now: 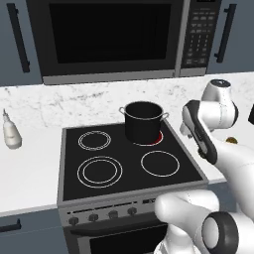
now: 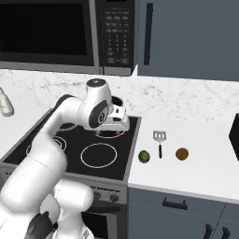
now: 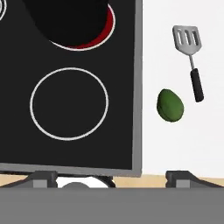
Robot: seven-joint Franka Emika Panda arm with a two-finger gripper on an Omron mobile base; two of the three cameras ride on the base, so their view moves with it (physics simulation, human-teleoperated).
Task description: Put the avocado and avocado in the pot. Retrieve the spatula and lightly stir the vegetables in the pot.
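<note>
The dark pot (image 1: 143, 121) stands on the stove's back right burner; its inside looks dark, and its lower side shows in the hand view (image 3: 70, 22). A green avocado (image 2: 144, 156) (image 3: 170, 105) lies on the white counter just right of the stove. Beyond it lies the spatula (image 2: 159, 142) (image 3: 191, 57), grey slotted head away from me, black handle toward me. A brown round item (image 2: 182, 153) rests to the spatula's right. My gripper (image 2: 116, 128) (image 3: 113, 177) hangs over the stove's right side, open, fingertips (image 3: 43, 177) wide apart with nothing between them.
The burner (image 1: 158, 138) under the pot glows red. A microwave (image 1: 109, 37) hangs above the stove (image 1: 124, 163). A pale bottle (image 1: 11, 131) stands on the left counter. A dark object (image 2: 235, 135) sits at the far right counter edge.
</note>
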